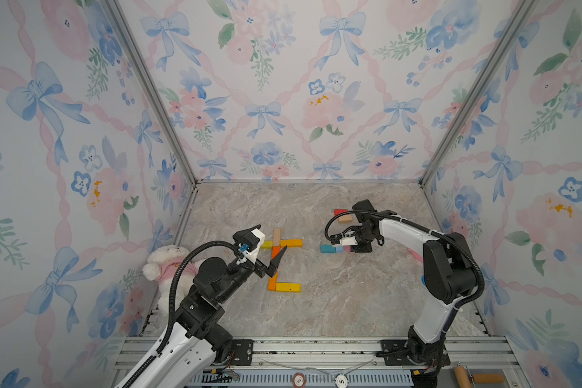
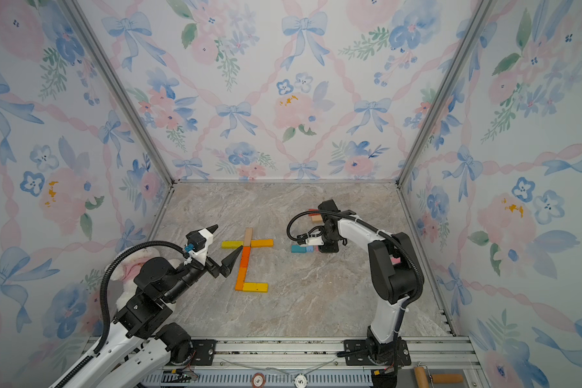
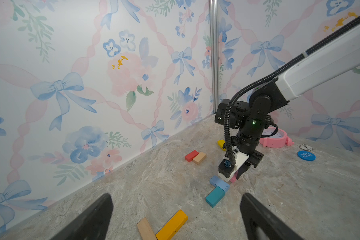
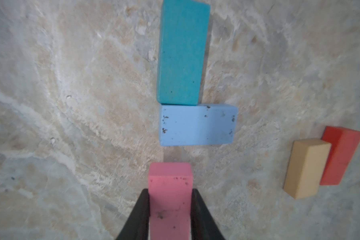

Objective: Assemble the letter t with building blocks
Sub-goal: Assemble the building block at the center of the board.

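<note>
The right gripper (image 4: pixel 170 192) is clamped on a short pink wooden block (image 4: pixel 169 176), its two black fingers pressing the block's long sides. I cannot tell whether the block rests on the marble-patterned worktop (image 1: pixel 333 302) or hangs just above it. Just ahead of it, not touching, lies a short light-blue wooden block (image 4: pixel 197 124), and a short teal wooden block (image 4: pixel 182 52) butts against that one so the pair makes an L, toward the worktop's right edge. Nearer the far right corner, a short red wooden block (image 4: pixel 341 155) and a short peach wooden block (image 4: pixel 306 168) lie side by side, touching. Around the middle of the worktop the letter figure lies flat. A long tan wooden block (image 2: pixel 248 233) and two orange wooden blocks (image 2: pixel 241 278) form the stem. A short yellow wooden block (image 2: pixel 232 244) and a longer yellow-orange wooden block (image 2: pixel 262 243) cross it. A yellow wooden foot block (image 2: pixel 255 287) juts toward the right edge at the near end. The left gripper (image 2: pixel 228 237) hangs by the figure's left side, jaws spread wide, holding nothing. A white plush toy (image 1: pixel 168 265) slumps at the left edge.
</note>
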